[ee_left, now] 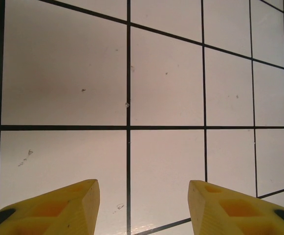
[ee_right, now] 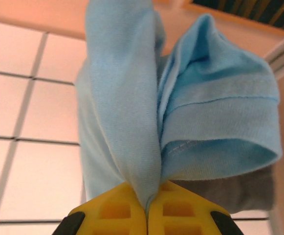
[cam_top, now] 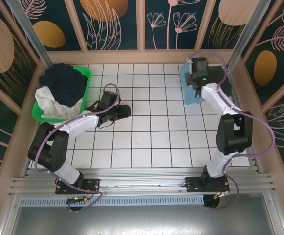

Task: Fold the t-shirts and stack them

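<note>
Yellow fingertips of the right gripper (ee_right: 146, 205) sit pressed together right at the lens, pinching a ridge of the light blue t-shirt (ee_right: 127, 98). The cloth rises from that pinch in two bunched folds, with a stitched hem curling over on the right. A strip of grey cloth (ee_right: 249, 188) shows behind the blue fold, down on the table; how far it runs I cannot tell.

From above, the blue shirt hangs from the right gripper near the table's far right corner, close against the wooden wall (cam_top: 239, 83), with the right arm reaching over it.

Across the table, the green basket (cam_top: 85, 81) stands in the far left corner. It holds a heaped dark cloth (cam_top: 63, 83) and a crumpled white cloth (cam_top: 51, 105) that spills over its left rim.

The left gripper (ee_left: 144, 196) is just beside the basket, its fingers spread apart with nothing between them, over bare tiles.

The white gridded table (cam_top: 146, 132) is open through the middle and along the near side. Room is tight only at the two far corners.
</note>
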`<state>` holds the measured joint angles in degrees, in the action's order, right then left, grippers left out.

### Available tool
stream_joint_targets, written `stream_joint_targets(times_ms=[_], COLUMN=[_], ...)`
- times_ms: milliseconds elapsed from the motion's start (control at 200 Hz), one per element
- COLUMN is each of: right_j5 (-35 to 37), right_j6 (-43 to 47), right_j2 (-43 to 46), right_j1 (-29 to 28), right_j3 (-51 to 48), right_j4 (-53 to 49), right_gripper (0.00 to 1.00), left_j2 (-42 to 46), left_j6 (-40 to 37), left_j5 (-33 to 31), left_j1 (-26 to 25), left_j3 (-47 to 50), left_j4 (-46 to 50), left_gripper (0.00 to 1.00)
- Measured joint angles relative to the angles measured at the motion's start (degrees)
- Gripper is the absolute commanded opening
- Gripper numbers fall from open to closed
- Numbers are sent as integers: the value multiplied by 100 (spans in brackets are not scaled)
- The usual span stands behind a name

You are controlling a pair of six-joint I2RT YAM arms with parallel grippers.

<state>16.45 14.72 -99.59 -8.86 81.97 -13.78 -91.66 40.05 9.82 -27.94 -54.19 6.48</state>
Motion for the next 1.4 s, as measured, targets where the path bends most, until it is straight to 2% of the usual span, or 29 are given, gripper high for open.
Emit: stream_joint_targets(times_ms=[200,360,520,651,906,1191,1396], right_j5=[-876,-1585,-2201,-2723,-3001,-2944,-3016], right_j6=[472,553,597,573,223,-7,-9], right_j2=[-304,-1104,-1565,-1622,-1606,-2428,-3298], right_j1=[1285,1832,1945,1816,1355,2140,2518], right_j3=[15,476,835,1056,1040,1412,2514], right_j4=[835,1062,1095,1193,1738,1825,1047], right_gripper=[0,0,0,0,0,0,0], left_j2=[-188,-205,-256,-343,-439,-444,-476], left_j6=[0,2,0,0,-15,-90,-105], left_j5=[4,0,0,-2,0,0,-17], left_j1=[0,0,0,0,9,9,9], left_j3=[0,0,0,0,0,0,-2], left_j4=[28,44,44,63,127,170,212], left_gripper=[50,50,50,50,50,50,50])
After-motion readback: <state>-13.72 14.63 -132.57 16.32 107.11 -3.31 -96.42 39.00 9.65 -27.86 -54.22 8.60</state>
